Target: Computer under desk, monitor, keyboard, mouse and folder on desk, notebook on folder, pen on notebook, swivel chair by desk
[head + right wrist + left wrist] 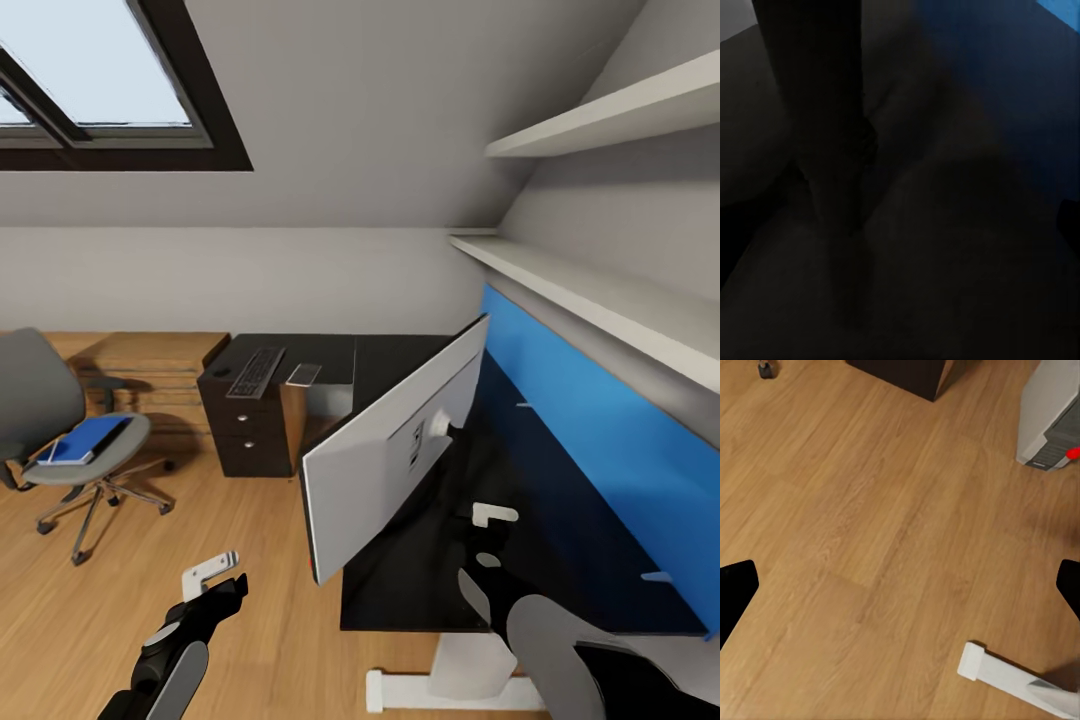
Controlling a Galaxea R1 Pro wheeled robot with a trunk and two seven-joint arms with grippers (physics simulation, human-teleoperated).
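Note:
The monitor (pixel 395 450) stands on the black desk (pixel 570 570) near its front edge, turned so its white back faces me. My right gripper (pixel 490 538) hovers just behind it over the desktop, fingers apart, holding nothing; the right wrist view is dark, with a black upright post (pixel 825 150) close ahead. My left gripper (pixel 215 580) hangs open over the wood floor. The left wrist view takes in the light-grey computer (pixel 1050 420) with its red light. The keyboard (pixel 256 372) lies on the desk's far section. The blue folder (pixel 88 438) rests on the swivel chair (pixel 45 400) at the left.
A flat grey square (pixel 303 374) lies beside the keyboard. A black drawer unit (pixel 245 425) supports the far section, with low wooden shelving (pixel 150 365) behind the chair. A blue back panel (pixel 600 440) and two wall shelves (pixel 600 290) line the right. The desk's white foot (pixel 1012 675) lies on the floor.

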